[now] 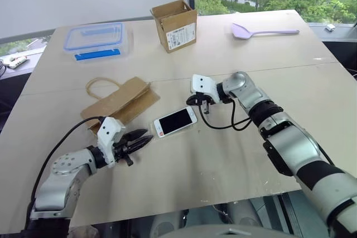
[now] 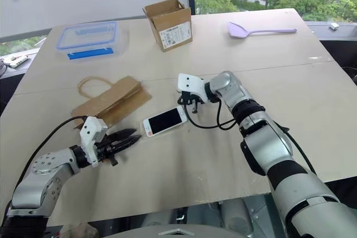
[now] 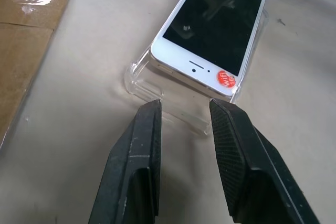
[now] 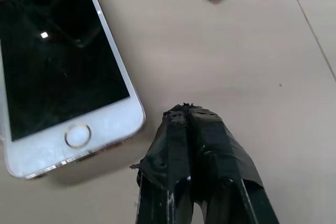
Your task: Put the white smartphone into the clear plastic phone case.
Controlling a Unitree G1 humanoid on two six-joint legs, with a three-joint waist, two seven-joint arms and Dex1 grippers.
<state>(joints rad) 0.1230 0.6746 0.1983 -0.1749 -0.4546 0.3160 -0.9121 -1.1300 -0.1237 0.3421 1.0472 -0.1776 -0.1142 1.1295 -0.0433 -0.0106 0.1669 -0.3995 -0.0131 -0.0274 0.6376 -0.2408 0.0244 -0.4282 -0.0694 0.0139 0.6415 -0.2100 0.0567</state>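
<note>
Phone position: white smartphone (image 1: 175, 121) face up near the middle of the table (image 1: 234, 165), resting on the clear plastic phone case (image 3: 157, 85). Not seated flush: in the left wrist view the phone's speaker end, marked by a red sticker (image 3: 227, 79), sits short of the case end, leaving a bare strip of clear shell and its raised rim showing beyond it. Long axis running diagonally, near-left to far-right.

Left gripper (image 1: 138, 140): just off the near-left end of phone and case, fingers (image 3: 140, 156) partly open, holding nothing, aimed along the long axis at the exposed case rim, close to it but apart.

Right gripper (image 1: 203, 101): just beside the far-right, home-button end of the phone, tips pressed together, holding nothing, not touching the phone as seen in the right wrist view.

Governing relation: one gripper at each end of the same axis. Judged next requirement: brace the case at the near-left end, push the phone from the far-right end along its length until the speaker end meets the rim. Risk: phone and case sliding together across the table rather than seating.

Other items, well apart: brown paper bag (image 1: 120, 101) to the left.
</note>
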